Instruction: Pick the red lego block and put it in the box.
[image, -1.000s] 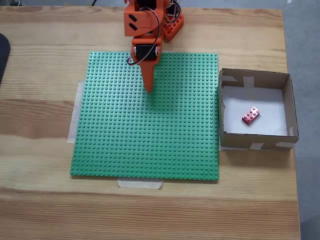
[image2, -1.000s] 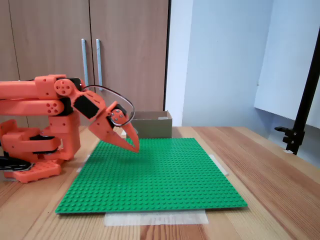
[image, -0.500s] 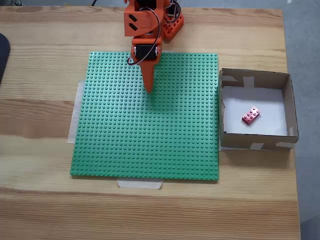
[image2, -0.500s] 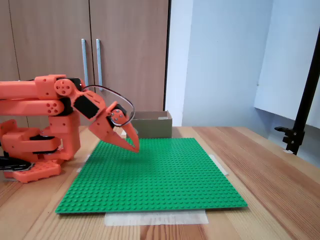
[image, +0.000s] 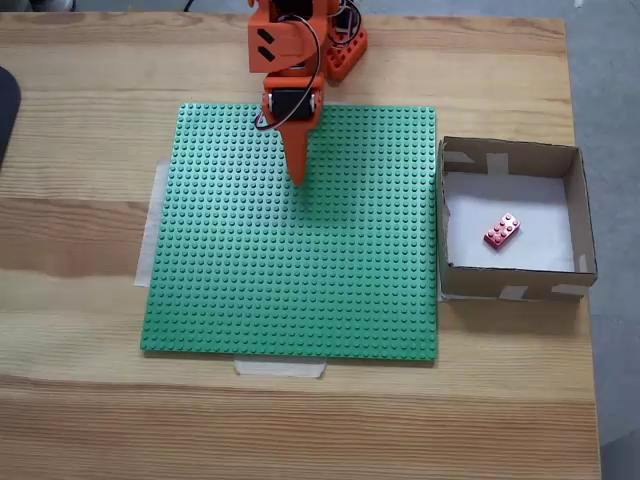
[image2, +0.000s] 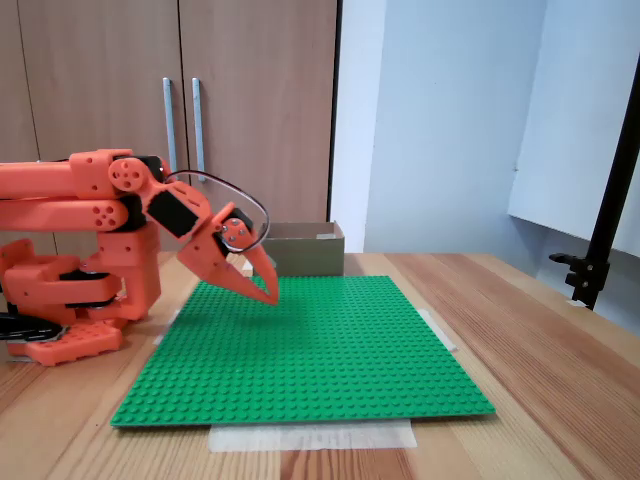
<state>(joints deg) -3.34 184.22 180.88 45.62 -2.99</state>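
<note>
- The gripper has its two fingers drawn together to one point, with nothing between them; in the side-on fixed view the gripper hangs just above the green baseplate, and whether the tips touch the studs cannot be told.
- The orange arm is folded low over its base at 9 o'clock in the side-on fixed view, its wrist tilted down toward 4 o'clock; from above it reaches in from 12 o'clock, and its base is cut off by the top edge.
- The red lego block lies flat and askew on the white floor of the box, at 3 o'clock of the baseplate, well apart from the gripper.
- In the side-on fixed view the box stands behind the baseplate, its inside hidden.
</note>
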